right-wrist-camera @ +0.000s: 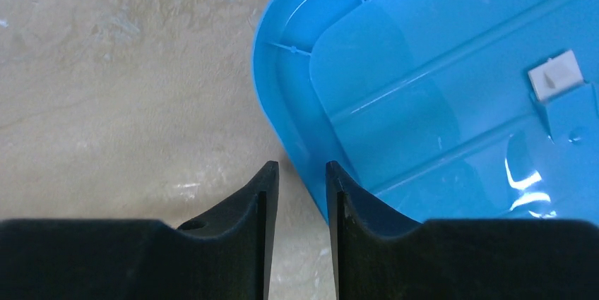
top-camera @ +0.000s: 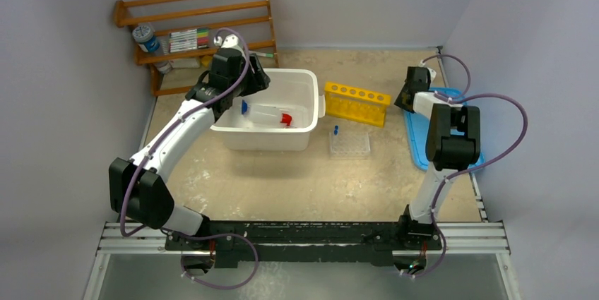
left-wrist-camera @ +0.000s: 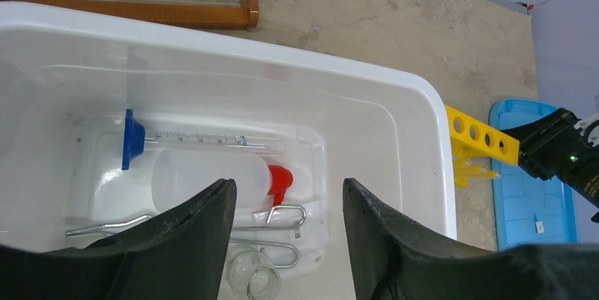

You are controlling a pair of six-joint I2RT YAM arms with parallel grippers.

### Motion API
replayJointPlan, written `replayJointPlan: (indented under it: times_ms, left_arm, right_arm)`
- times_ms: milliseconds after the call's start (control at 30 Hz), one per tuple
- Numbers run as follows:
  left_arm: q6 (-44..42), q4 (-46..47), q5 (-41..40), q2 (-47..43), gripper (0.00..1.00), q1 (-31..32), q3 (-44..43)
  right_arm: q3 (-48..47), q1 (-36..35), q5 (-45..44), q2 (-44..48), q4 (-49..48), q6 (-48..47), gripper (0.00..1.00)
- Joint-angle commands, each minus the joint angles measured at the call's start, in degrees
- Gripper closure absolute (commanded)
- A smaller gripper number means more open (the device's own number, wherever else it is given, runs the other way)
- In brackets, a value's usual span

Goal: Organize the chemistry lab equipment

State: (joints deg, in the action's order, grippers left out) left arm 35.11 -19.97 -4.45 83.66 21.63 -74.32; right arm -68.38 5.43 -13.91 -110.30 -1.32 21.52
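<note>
While the left gripper (left-wrist-camera: 288,183) hangs over the white tub (left-wrist-camera: 395,95) with its jaws spread wide and nothing between them, the lab pieces lie on the tub floor right beneath it. The translucent squeeze bottle (left-wrist-camera: 205,176) lies on its side just beyond the left fingertip, its red cap (left-wrist-camera: 280,178) pointing into the gap between the fingers. Farther out from the tips, the thin blue-ended tube (left-wrist-camera: 205,138) lies alongside the bottle. Nearer the palm, the metal tongs (left-wrist-camera: 286,207) rest with their loop handles in the gap, and the tiny glass jar (left-wrist-camera: 251,279) sits closest to the wrist.

I judge the bottle light and springy. Its smooth wall would likely dent and slip under a hard pinch, so the stiffer shoulder next to the cap looks like the safer hold. The tube looks slender and brittle and wants a gentle grip at mid-length. The tongs are rigid but thin and flat to the floor, so they look hard to get under. The jar is small, hard, slick and breakable.

The right gripper (right-wrist-camera: 302,169) hovers with its jaws narrowly parted, the rim of the blue lid (right-wrist-camera: 424,88) between its fingertips.
</note>
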Motion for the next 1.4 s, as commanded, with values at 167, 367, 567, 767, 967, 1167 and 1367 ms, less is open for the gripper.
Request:
replayJointPlan:
  times_ms: [167, 367, 567, 767, 967, 1167, 1367]
  left_arm:
    - [0.01, 2.55, 0.01, -0.92, 0.43, -0.53, 0.65]
    - [-0.07, 2.48, -0.25, -1.00, 0.43, -0.62, 0.54]
    - [0.12, 2.64, -0.09, -0.75, 0.43, -0.53, 0.58]
    - [0.38, 3.00, 0.33, -0.60, 0.43, -0.58, 0.60]
    - [0.69, 3.48, 0.17, -0.34, 0.43, -0.58, 0.94]
    - [3.33, 10.21, 4.68, -0.57, 0.43, -0.82, 4.40]
    - [2.26, 13.73, 4.09, -4.37, 0.43, -1.06, 4.73]
  right_arm:
    - [-3.79, 0.14, -7.21, -3.95, 4.11, -2.40, 0.79]
    - [-3.25, 0.12, -12.27, -1.14, 3.61, -1.01, 1.00]
    - [-2.04, 0.11, -18.30, 9.00, 0.90, -3.00, 1.00]
    - [0.78, 0.11, -14.74, 22.71, -4.55, -5.58, 1.00]
    - [2.67, 0.11, -4.16, 32.66, -9.32, -7.33, 1.00]
    - [1.95, 0.11, 16.38, 38.18, -14.71, -7.25, 1.00]
    - [-3.07, 0.13, 41.21, 39.53, -20.46, -2.73, 1.00]
